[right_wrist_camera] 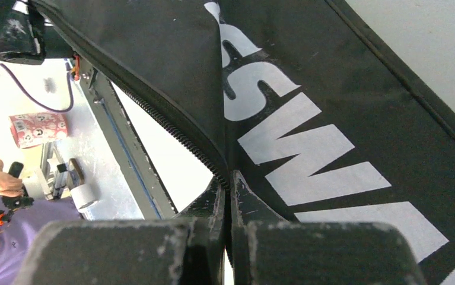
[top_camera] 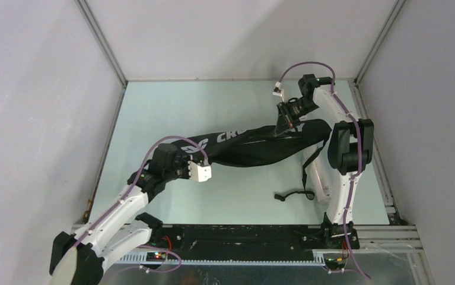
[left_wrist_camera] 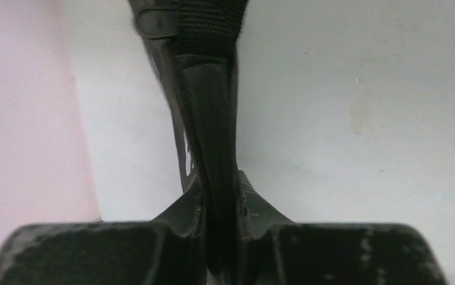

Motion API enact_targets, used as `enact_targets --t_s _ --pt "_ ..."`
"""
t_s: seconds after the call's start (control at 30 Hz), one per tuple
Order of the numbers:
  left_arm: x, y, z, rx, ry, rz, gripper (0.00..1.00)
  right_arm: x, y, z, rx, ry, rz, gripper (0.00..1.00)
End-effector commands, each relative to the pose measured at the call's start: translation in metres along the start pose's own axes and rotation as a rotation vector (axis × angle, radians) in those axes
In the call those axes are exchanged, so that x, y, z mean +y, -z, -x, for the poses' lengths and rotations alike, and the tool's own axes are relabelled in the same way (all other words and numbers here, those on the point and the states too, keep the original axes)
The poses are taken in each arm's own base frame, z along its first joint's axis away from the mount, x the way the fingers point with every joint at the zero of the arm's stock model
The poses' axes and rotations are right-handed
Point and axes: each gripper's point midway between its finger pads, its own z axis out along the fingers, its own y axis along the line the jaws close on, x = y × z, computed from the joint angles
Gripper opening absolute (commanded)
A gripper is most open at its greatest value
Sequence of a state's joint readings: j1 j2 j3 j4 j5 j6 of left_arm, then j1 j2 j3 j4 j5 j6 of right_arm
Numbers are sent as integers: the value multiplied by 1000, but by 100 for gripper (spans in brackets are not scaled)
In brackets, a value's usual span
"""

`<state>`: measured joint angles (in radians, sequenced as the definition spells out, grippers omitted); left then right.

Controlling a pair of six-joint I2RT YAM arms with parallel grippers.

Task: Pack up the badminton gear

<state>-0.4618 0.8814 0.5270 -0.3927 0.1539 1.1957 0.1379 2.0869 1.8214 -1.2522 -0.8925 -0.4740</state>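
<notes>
The black racket bag point(top_camera: 254, 148), with white lettering, hangs stretched between both arms above the pale green table point(top_camera: 171, 107). My left gripper point(top_camera: 201, 167) holds its narrow left end. In the left wrist view that gripper point(left_wrist_camera: 220, 199) is shut on a fold of the bag's black fabric point(left_wrist_camera: 210, 107). My right gripper point(top_camera: 285, 127) holds the bag's zipped edge partway along. In the right wrist view it point(right_wrist_camera: 231, 181) is shut on the bag's edge point(right_wrist_camera: 343, 89), right beside the zipper teeth point(right_wrist_camera: 171, 127).
A black strap point(top_camera: 304, 169) dangles from the bag down to the table near the right arm. A white elongated thing point(top_camera: 318, 178) lies partly under that arm. White walls close in the left, back and right. The metal frame rail point(right_wrist_camera: 124, 148) runs along the table's edge.
</notes>
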Motion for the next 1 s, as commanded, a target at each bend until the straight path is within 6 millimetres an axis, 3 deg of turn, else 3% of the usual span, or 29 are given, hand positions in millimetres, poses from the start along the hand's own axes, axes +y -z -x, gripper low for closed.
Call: enact_targets --t_s 0.0,0.13,0.17,0.2,0.23,0.27,0.3,0.33,0.43,0.53,0.63,0.83,0.97 --pt "10 5 8 -39 12 47 2 5 13 7 -30 46 -84 3" --pt "19 11 16 -77 9 88 0 23 12 17 -96 248 -124 26" --pt "21 12 19 -87 8 93 0 37 17 21 -126 318 -136 36" --pt "22 13 20 -94 5 100 0 41 8 21 -138 376 -136 41" --pt "23 14 22 -102 0 104 0 61 10 24 -164 460 -143 53" --pt "25 17 24 -112 -3 117 0 64 3 23 -181 506 -148 58" --pt "26 18 27 -127 -1 123 0 81 -2 17 -186 557 -153 67" --pt "29 21 30 -139 -2 138 0 88 -4 28 -230 626 -173 70" --pt "30 28 38 -177 -9 141 0 129 -17 29 -290 748 -180 82" --pt "25 30 41 -194 -20 123 0 162 -23 54 -420 817 -134 86" --pt "26 33 43 -204 -7 127 0 179 -40 66 -464 837 -66 84" --pt "28 39 45 -196 78 106 0 185 -76 54 -404 875 -11 76" --pt "41 41 44 -175 194 145 0 188 -90 45 -463 919 -112 75"
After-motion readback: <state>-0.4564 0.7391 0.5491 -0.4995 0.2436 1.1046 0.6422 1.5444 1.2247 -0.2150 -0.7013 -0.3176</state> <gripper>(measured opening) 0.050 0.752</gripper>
